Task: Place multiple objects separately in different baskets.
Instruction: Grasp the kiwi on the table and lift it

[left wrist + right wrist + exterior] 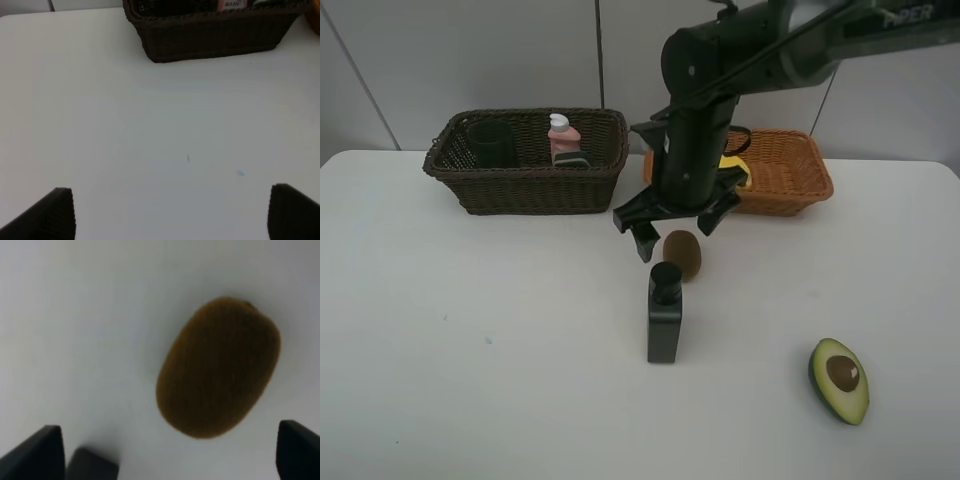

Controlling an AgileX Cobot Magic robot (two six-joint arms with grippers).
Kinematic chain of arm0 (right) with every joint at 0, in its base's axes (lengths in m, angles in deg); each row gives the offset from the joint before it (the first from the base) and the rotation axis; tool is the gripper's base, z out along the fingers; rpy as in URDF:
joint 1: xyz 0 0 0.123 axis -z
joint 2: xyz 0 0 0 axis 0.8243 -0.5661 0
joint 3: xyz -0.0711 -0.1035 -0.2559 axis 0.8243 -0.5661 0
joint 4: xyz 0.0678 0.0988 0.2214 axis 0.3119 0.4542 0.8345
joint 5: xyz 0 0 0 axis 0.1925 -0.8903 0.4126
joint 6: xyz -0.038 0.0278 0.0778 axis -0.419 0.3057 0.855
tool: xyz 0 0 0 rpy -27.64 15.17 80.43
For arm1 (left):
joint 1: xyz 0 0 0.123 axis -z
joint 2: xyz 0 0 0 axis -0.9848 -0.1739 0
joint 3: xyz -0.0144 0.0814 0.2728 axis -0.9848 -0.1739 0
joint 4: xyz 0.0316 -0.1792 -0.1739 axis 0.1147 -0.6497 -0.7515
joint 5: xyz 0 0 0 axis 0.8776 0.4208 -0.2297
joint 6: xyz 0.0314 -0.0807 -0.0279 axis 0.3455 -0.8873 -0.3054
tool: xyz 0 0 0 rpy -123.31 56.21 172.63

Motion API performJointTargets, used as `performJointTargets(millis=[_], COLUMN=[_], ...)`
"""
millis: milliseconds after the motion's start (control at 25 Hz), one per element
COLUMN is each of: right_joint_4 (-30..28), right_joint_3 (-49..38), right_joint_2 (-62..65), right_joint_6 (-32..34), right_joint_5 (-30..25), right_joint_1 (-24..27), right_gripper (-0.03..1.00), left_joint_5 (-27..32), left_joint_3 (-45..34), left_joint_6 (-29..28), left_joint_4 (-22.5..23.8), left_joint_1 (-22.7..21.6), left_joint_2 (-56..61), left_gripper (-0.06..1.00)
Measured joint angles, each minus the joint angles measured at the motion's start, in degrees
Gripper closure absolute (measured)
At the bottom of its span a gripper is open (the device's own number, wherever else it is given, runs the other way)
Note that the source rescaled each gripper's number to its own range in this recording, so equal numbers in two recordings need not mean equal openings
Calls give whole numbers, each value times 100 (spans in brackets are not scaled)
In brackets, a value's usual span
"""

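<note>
On the left, over bare white surface (470, 350): left gripper (170, 215), wide open, outside the high view, facing the dark basket (525, 170). In that basket, back left: grey cup (492, 143) toward its left end, pink bottle (562, 135) upright toward its right. Near the middle, on the arm from the upper right: right gripper (677, 233), pointed down, wide open, just above the kiwi (683, 258). Kiwi lying on the surface, framed by the spread fingertips (37, 452) in the right wrist view, no contact to be seen. Just in front of the kiwi: black bottle (664, 318), upright, close but apart. Behind the arm, back right: tan basket (790, 175), lemon (735, 168) partly hidden inside. Front right, well apart from the rest: avocado (840, 380), cut face and pit up
</note>
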Motion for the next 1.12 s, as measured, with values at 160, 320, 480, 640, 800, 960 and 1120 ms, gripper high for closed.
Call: performJointTargets(millis=[160, 320, 480, 640, 800, 960, 1120], right_joint_4=[-127, -175, -187, -163, -117, -85, -120], right_joint_3=[-279, -487, -515, -515, -515, -515, -501], right_joint_2=[-62, -216, -396, -545, -591, -720, -820], right_joint_6=[4, 96, 115, 127, 133, 128, 128], right_joint_5=[523, 900, 996, 1154, 1446, 1565, 1575], right_joint_1=[0, 66, 204, 300, 318, 318, 318], right_gripper=[-3, -3, -3, -3, -3, 1, 31], left_joint_5=[0, 0, 0, 0, 0, 0, 0], left_joint_3=[0, 0, 0, 0, 0, 0, 0], left_joint_6=[0, 0, 0, 0, 0, 0, 0], left_joint_4=[0, 0, 0, 0, 0, 0, 0], left_joint_1=[0, 0, 0, 0, 0, 0, 0], left_joint_2=[0, 0, 0, 0, 0, 0, 0], left_gripper=[-5, -5, -5, -5, -5, -5, -5])
